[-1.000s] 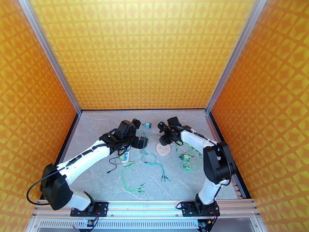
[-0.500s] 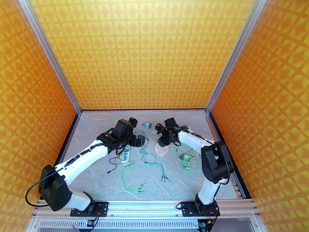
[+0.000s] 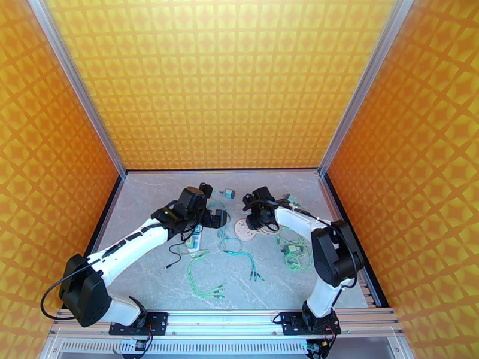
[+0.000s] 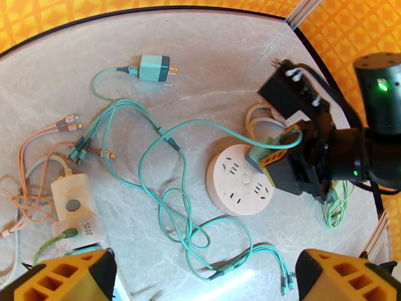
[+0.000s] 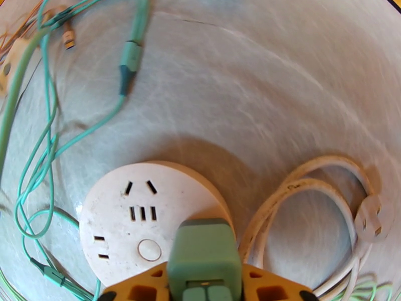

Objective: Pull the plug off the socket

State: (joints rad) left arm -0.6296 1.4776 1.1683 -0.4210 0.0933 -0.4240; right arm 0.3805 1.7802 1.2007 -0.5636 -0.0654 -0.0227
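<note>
Plainly, the right gripper (image 5: 203, 289) was clamped on the green plug (image 5: 203, 252), its orange fingers (image 5: 270, 289) pressed against either side of it. In the right wrist view the plug sat over the near rim of the round socket (image 5: 130, 206); whether its prongs were seated could not be told. From the left wrist camera the plug tilted at the socket's right edge. The left gripper (image 4: 205, 277) hung spread wide above the teal cables (image 4: 175, 196), near the socket without touching it.
</note>
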